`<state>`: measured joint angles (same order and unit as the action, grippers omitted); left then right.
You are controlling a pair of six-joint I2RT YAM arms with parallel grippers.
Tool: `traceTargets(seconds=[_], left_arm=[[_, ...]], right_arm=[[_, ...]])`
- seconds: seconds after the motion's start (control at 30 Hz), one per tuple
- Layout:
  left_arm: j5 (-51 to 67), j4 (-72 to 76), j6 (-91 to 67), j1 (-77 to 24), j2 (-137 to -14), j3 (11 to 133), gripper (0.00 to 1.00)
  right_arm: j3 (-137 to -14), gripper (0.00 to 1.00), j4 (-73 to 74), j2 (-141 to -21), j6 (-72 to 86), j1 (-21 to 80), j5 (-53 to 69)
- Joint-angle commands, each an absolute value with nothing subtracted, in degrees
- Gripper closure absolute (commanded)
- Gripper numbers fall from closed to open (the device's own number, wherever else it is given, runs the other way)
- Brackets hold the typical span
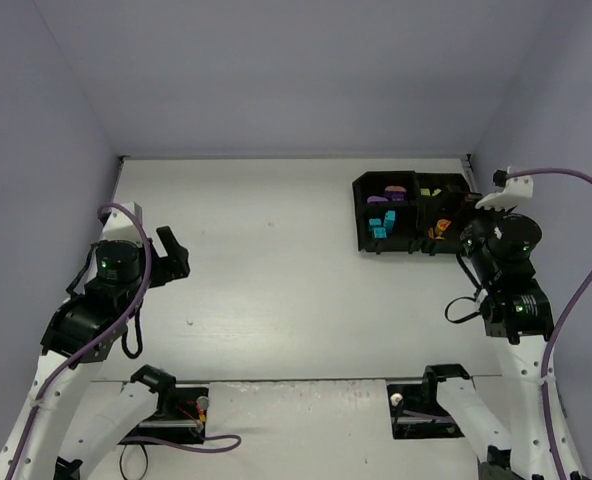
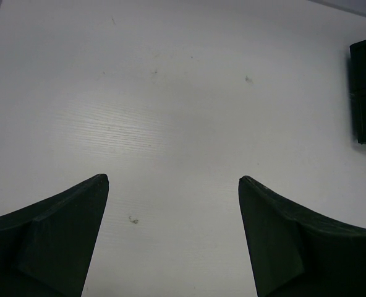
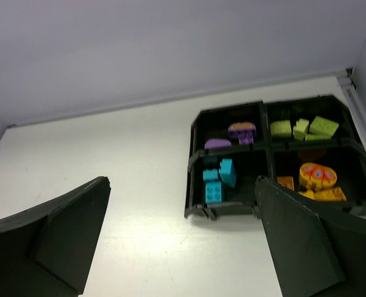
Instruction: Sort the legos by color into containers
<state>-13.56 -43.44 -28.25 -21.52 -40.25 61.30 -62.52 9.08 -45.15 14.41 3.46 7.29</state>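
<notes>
The black four-compartment tray (image 1: 360,215) sits at the far right of the table and shows in the right wrist view (image 3: 198,124). Purple bricks (image 3: 242,131) lie in its far left compartment, lime green bricks (image 3: 302,128) in the far right, cyan bricks (image 3: 218,178) in the near left and orange bricks (image 3: 317,178) in the near right. My right gripper (image 3: 182,181) is open and empty, just near of the tray. My left gripper (image 2: 173,179) is open and empty over bare table at the left (image 1: 172,255). No loose brick shows on the table.
Grey walls close the table at the back and both sides. A metal rail (image 1: 468,160) runs along the back right corner. The tray's edge (image 2: 363,93) shows at the right of the left wrist view. The arm bases (image 1: 166,410) stand at the near edge.
</notes>
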Motion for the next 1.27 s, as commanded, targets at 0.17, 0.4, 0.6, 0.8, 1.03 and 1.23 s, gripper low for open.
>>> traceTargets(seconds=[0.17,0.4,0.6,0.8,1.03,1.23], left_arm=[[-15.1,-38.7,-29.6,-21.0,-41.1,61.3,0.21],[-16.0,-39.1,-31.6,-21.0,-42.8,58.7,0.21],[-16.8,-41.3,-31.6,-21.1,-43.8,59.8,0.21],[-17.2,-43.9,-31.8,-21.1,-43.5,61.0,0.21],[-17.2,-48.5,-32.4,-21.1,-42.6,64.5,0.21],[-15.6,-49.8,-35.5,-21.0,-40.9,63.5,0.21]], right_arm=[[-55.1,0.0,11.8,-38.3,14.9,7.1,-2.3],[-53.8,0.0,12.7,-36.4,14.6,12.1,-7.2],[-54.1,0.0,13.2,-35.9,13.8,14.3,-9.1],[-54.4,0.0,13.9,-34.5,14.0,14.9,-7.2],[-53.4,0.0,14.6,-32.6,14.9,15.1,-5.8],[-54.4,0.0,15.5,-32.9,15.0,16.1,-4.0]])
